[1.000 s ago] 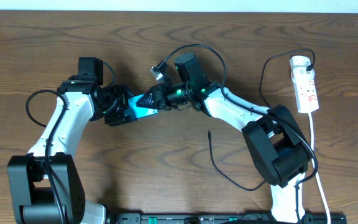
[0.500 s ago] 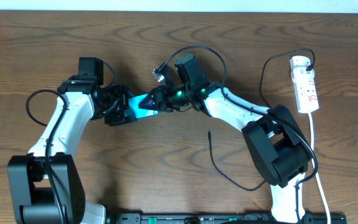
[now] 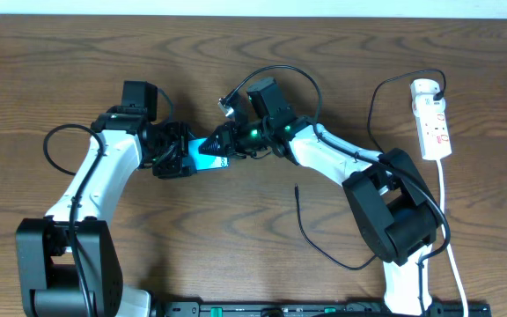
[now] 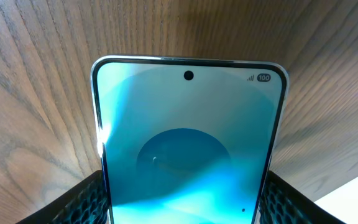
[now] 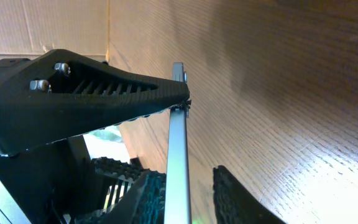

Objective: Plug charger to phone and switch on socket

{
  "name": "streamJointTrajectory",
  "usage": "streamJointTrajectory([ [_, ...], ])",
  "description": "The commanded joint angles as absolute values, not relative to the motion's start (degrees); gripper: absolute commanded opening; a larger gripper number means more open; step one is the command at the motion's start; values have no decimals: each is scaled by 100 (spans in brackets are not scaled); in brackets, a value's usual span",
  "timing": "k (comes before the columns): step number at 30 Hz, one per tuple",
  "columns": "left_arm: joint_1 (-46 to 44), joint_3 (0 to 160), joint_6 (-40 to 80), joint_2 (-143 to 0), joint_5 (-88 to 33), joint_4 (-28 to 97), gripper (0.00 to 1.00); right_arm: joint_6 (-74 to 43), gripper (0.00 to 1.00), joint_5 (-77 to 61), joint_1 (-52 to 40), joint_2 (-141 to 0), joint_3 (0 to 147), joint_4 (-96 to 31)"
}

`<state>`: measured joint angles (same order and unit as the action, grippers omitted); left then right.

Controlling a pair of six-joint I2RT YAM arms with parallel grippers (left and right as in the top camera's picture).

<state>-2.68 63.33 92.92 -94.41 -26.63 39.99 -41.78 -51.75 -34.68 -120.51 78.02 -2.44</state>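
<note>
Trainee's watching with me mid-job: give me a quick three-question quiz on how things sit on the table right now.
1. True or false: the thin black charger cable's slim plug tip lies loose on the brown wooden table, in neither gripper.
2. Where is the white power strip with red marks? A: on the table's right side. B: between the two arms. C: under the left arm.
3. In the left wrist view, what sits between the fingers of the left gripper?

Key: 1 true. 2 A. 3 the silver-edged smartphone with the cyan screen.
</note>
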Motion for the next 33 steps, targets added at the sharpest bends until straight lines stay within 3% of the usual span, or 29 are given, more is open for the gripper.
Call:
streamJointTrajectory([
  [1,-261,6359,9244,-9419,-2635,3994,7,-4104,26,-5131,-3468,-12046,7822,-266],
  [15,-261,6359,9264,-9419,-2766,3970,7,-4106,22,-5000,-3535,-12046,7822,-263],
  [20,-261,6359,9264,-9419,-2764,3972,7,-4106,17,-5002,-3535,-12046,7822,-266],
  [24,-261,6359,9262,-9419,-2762,3972,7,-4106,4,-5002,-3535,-12046,7822,-266],
  [33,-261,6359,9262,-9419,-2759,3972,7,-4106,1,-5002,-3533,-12046,7822,-266],
])
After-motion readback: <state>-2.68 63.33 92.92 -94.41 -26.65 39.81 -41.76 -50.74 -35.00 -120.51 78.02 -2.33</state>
